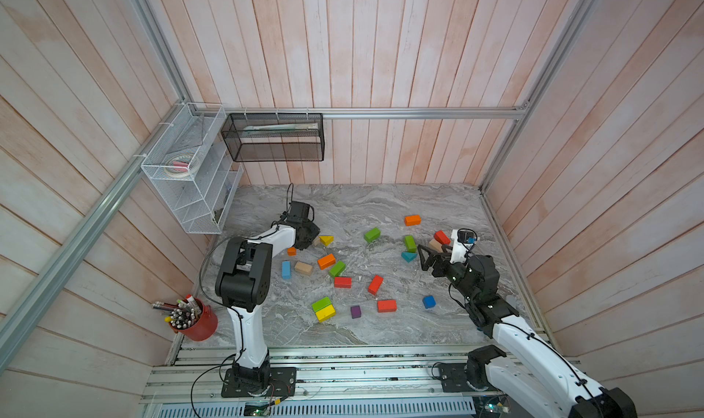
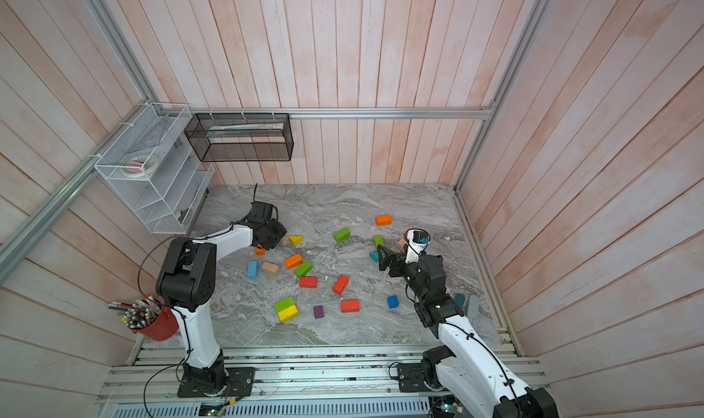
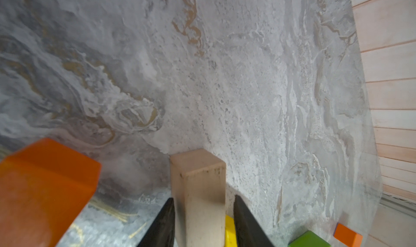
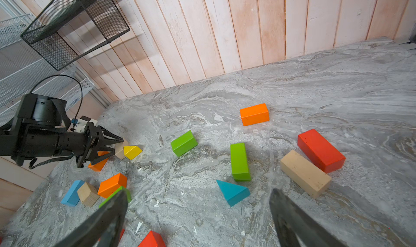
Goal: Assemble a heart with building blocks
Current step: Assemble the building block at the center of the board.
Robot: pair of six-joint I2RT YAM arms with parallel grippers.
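Several painted building blocks lie scattered on the marble table (image 1: 381,202). My left gripper (image 1: 310,241) (image 3: 203,198) is low at the back left, its jaws either side of an upright tan block (image 3: 198,178) (image 4: 120,149). One finger touches the block and a thin gap shows at the other, so it is open. A yellow wedge (image 1: 326,240) (image 3: 230,230) lies just right of the tan block, and an orange block (image 1: 292,251) (image 3: 45,185) lies beside it. My right gripper (image 1: 422,258) (image 4: 198,191) hovers wide open and empty near a teal wedge (image 4: 233,191), a green brick (image 4: 240,161) and a tan brick (image 4: 305,173).
A red cup of pencils (image 1: 200,322) stands at the table's front left corner. A white wire rack (image 1: 190,168) and a black mesh basket (image 1: 274,136) hang on the walls above the back left. Wooden walls close in three sides.
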